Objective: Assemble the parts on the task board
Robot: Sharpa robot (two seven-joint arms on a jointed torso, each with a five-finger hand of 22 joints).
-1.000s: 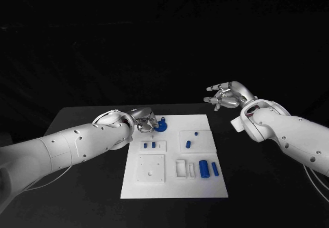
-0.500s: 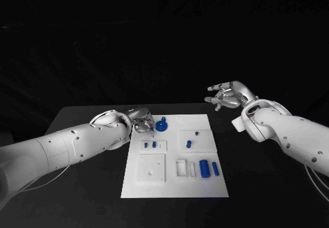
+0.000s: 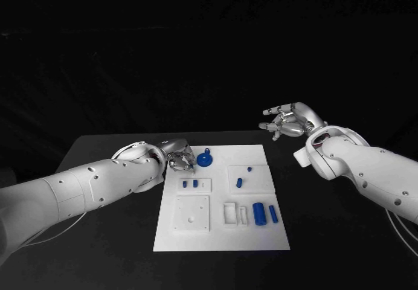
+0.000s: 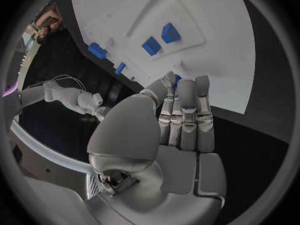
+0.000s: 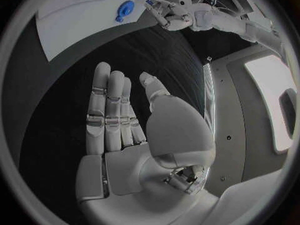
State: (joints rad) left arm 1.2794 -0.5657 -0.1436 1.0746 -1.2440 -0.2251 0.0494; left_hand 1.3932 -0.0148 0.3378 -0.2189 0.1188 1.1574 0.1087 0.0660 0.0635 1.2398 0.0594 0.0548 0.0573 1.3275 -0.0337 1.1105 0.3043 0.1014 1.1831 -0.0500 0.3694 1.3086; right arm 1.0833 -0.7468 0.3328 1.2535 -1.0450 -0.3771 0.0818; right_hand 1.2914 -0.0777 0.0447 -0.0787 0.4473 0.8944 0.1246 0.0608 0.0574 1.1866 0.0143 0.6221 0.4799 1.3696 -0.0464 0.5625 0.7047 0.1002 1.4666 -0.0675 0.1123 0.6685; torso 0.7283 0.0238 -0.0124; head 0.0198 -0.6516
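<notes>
Left hand holds small blue part; right hand hovers empty beside task board (image 3: 222,232).

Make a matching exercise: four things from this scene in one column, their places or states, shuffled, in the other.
Things:
1. left hand
2. right hand
3. round blue part
4. large blue cylinder

Places or states:
A. lies on the board, near its front right
B. raised off the board's far right corner, holding nothing
C. at the board's far left edge, by the round part
D. lies on the board's far left area

Pairs: 1-C, 2-B, 3-D, 4-A
</notes>
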